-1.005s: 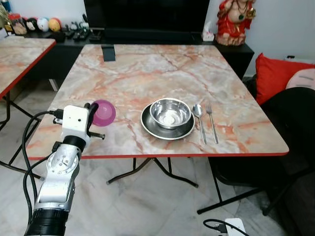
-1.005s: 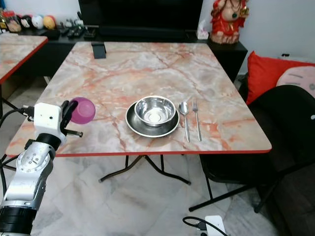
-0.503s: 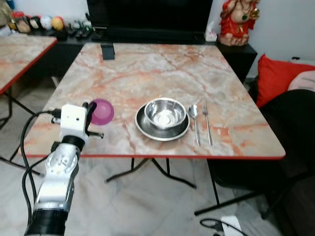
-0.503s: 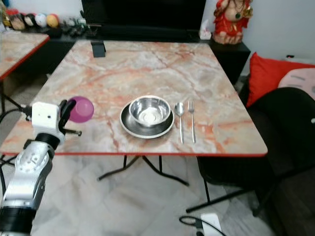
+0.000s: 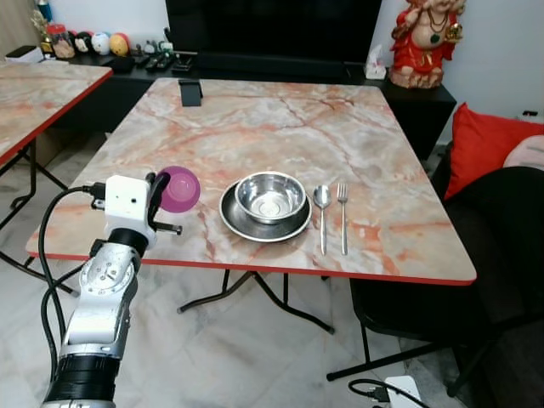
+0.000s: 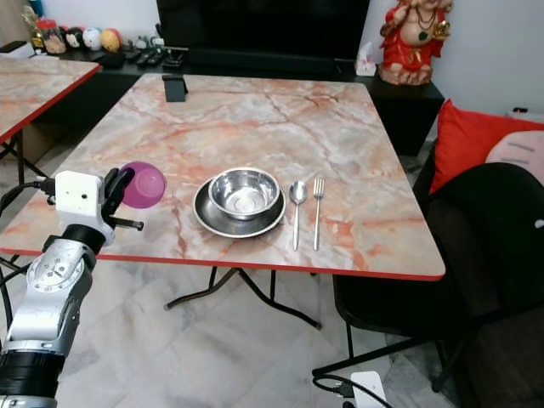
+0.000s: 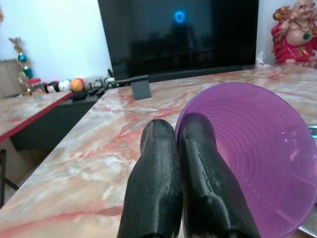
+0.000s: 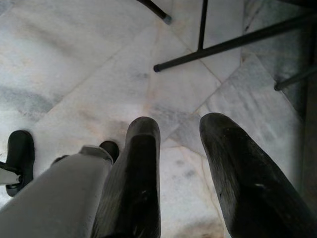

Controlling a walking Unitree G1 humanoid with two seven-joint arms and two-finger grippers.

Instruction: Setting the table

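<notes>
Left tool [image 7: 178,148] pinches the rim of a purple cup [image 5: 179,189] above the table [image 5: 280,127] edge (right tool [image 8: 183,144] hangs with fingers parted, empty).

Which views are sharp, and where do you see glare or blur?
Both eye views: sharp and evenly lit; the steel bowl glints. Left wrist view: a blue light reflects in the dark TV screen, and the near fingers look soft. Right wrist view: shaded floor, fingers blurred.
</notes>
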